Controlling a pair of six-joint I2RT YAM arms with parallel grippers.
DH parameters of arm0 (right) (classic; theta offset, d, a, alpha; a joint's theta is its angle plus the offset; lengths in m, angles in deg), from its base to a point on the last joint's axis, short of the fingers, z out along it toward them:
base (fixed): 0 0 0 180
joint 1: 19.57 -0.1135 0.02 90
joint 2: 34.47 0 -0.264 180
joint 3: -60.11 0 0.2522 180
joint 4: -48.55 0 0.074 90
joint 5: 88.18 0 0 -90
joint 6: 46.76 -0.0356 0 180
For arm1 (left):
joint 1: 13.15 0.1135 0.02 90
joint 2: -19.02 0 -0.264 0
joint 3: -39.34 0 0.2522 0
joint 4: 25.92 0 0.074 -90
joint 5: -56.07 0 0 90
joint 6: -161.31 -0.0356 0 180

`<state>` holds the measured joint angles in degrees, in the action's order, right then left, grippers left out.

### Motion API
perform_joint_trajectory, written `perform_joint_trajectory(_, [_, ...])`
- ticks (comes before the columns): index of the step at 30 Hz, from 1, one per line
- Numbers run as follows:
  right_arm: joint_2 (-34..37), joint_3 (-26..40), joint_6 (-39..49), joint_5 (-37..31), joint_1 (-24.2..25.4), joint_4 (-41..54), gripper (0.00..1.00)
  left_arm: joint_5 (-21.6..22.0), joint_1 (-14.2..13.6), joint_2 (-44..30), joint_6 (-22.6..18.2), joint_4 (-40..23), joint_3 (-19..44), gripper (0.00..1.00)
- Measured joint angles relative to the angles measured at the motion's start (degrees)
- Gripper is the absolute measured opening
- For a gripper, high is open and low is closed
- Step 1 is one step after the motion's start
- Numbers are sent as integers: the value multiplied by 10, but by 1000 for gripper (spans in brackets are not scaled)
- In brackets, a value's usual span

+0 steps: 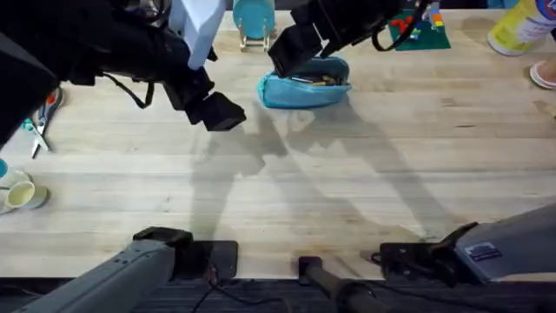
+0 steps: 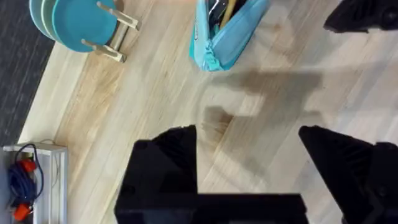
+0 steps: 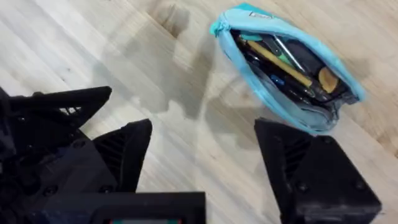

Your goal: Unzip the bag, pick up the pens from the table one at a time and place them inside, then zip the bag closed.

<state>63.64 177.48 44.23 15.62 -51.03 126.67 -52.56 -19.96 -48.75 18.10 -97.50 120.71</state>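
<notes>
The turquoise bag [image 1: 304, 89] lies on the table [image 1: 347, 183] at the far middle, its zipper open. In the right wrist view the bag [image 3: 311, 53] gapes, and dark pens [image 3: 258, 57] lie inside beside a yellow-tan stick. My right gripper [image 1: 291, 54] [image 3: 204, 127] hovers open high above and beside the bag's left end, holding nothing. My left gripper [image 1: 217, 111] [image 2: 245, 134] hangs open and empty over bare wood to the left of the bag [image 2: 227, 34].
A round teal object on a wooden stand [image 1: 252, 19] stands behind the bag. Scissors [image 1: 39, 126] and cups [image 1: 17, 196] sit at the left edge. A yellow bottle [image 1: 519, 26] and a green board [image 1: 419, 30] are at the far right.
</notes>
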Motion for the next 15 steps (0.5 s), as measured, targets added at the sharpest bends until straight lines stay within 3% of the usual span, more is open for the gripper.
perform_joint_trajectory(15, [0, 0, 0, 0, 17, 4, 996, 0, 0, 0, 0, 0, 0, 993])
